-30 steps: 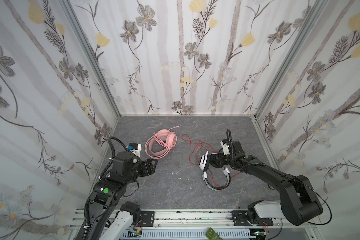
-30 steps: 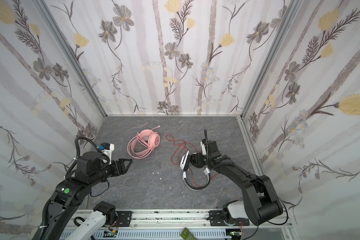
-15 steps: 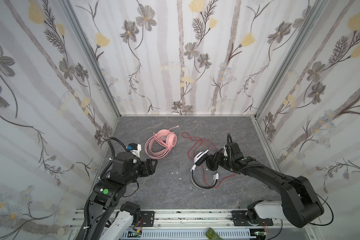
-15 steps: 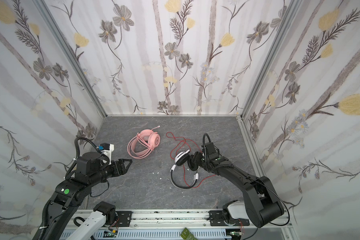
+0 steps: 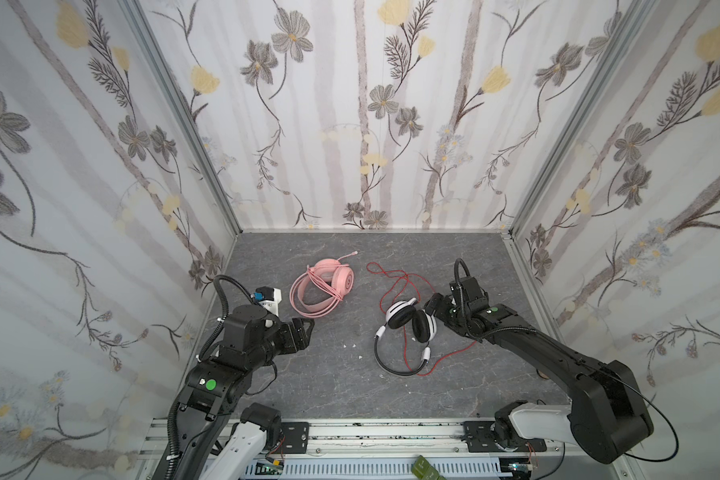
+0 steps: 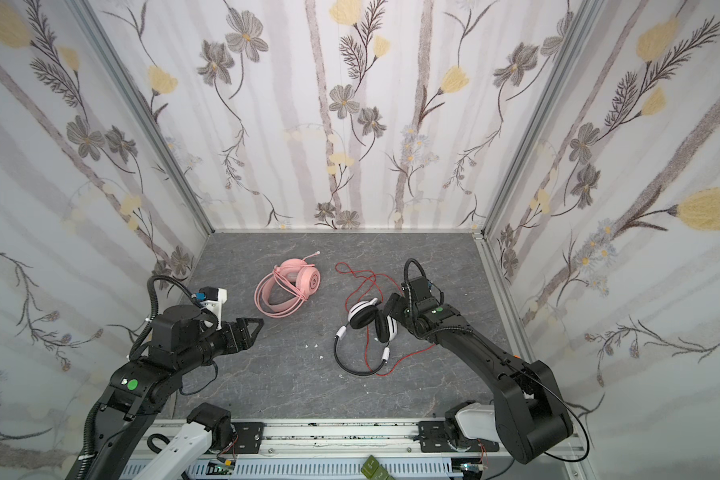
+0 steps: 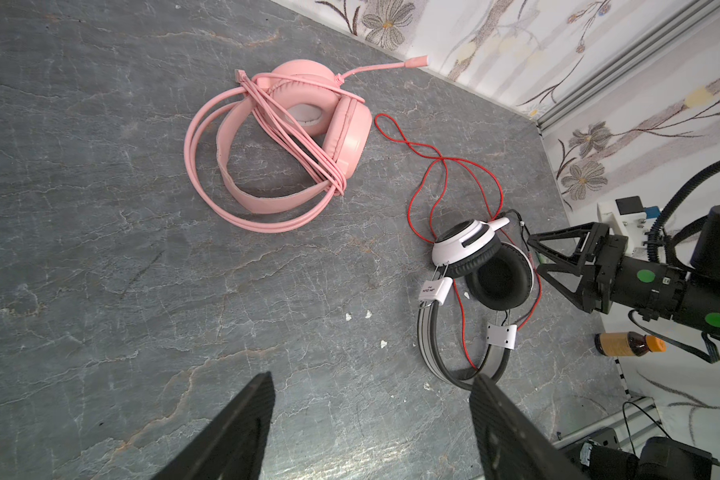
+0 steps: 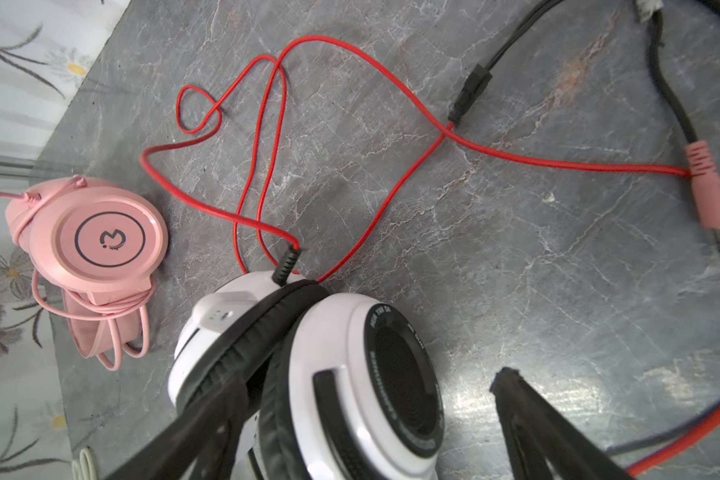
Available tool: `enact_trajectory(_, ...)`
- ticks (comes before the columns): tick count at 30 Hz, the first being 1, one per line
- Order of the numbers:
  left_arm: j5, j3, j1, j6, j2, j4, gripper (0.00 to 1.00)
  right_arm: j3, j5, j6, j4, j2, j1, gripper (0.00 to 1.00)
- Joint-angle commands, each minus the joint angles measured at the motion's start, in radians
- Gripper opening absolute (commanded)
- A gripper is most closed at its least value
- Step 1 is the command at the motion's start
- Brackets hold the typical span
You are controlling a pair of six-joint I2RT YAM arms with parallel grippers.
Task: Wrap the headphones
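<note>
The right pincer (image 5: 430,309), jaws spread wide and gripping nothing, sits at 3 o'clock of the white-and-black headset (image 5: 408,322). The headset's red cable (image 8: 574,165) sprawls loose over the worktop (image 5: 350,395), so that half of the job appears undone. At 10 o'clock lies the pink headset (image 5: 329,284), its pink cable (image 7: 296,145) wound round it, seemingly finished. The left pincer (image 5: 307,330) hangs wide and empty.

Left arm (image 5: 242,332), right arm (image 5: 537,349): jaws spread
</note>
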Motion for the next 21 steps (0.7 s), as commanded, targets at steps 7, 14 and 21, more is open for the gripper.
enact_trajectory(7,0.038,-0.003,0.042,0.005,0.015,0.036,0.77,-0.001,-0.121,-0.203,0.122,0.004,0.007,0.87)
enact_trajectory(14,0.051,-0.008,0.054,0.005,0.019,0.043,0.77,0.023,-0.147,-0.271,0.111,0.087,0.043,0.85)
enact_trajectory(21,0.051,-0.009,0.057,0.005,0.015,0.044,0.78,-0.022,-0.143,-0.225,0.158,0.104,0.057,0.76)
